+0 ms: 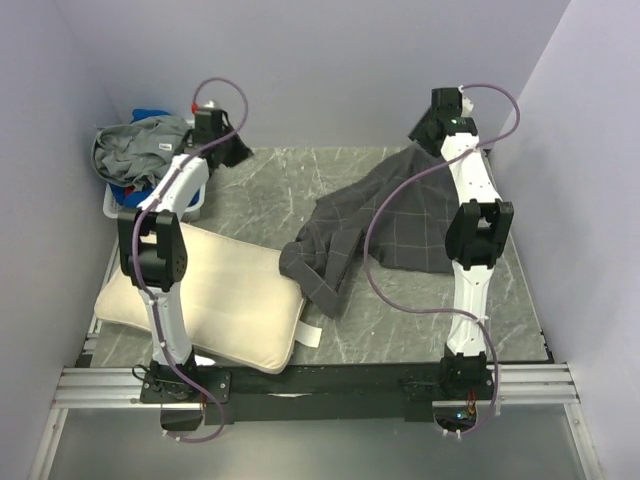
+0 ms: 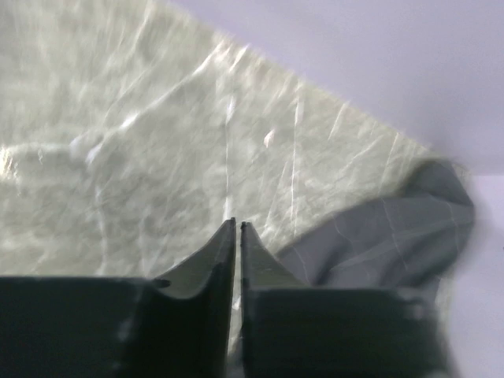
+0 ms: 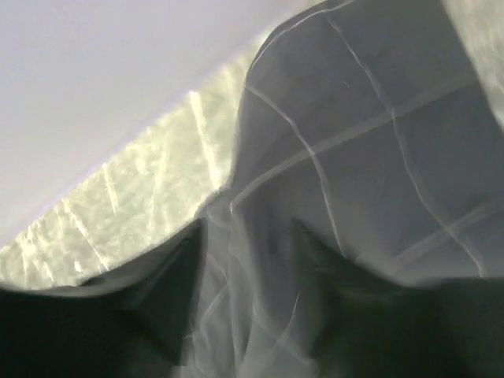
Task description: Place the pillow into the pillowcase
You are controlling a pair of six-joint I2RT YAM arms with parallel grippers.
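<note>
The cream pillow (image 1: 235, 295) lies flat at the near left of the table, under my left arm, with its white label (image 1: 310, 336) at the right edge. The dark grid-patterned pillowcase (image 1: 395, 220) lies crumpled at centre right. My left gripper (image 1: 228, 150) is shut and empty at the far left, above bare table; in its wrist view the left gripper (image 2: 238, 224) points at the marble, with the pillowcase (image 2: 394, 228) to the right. My right gripper (image 1: 436, 130) is at the pillowcase's far corner. In its wrist view the right gripper (image 3: 246, 224) is open, with folds of the pillowcase (image 3: 362, 118) between its fingers.
A white basket (image 1: 113, 205) heaped with grey and blue clothes (image 1: 140, 148) stands at the far left by the wall. Pale walls close in the table on the left, back and right. A metal rail (image 1: 320, 385) runs along the near edge.
</note>
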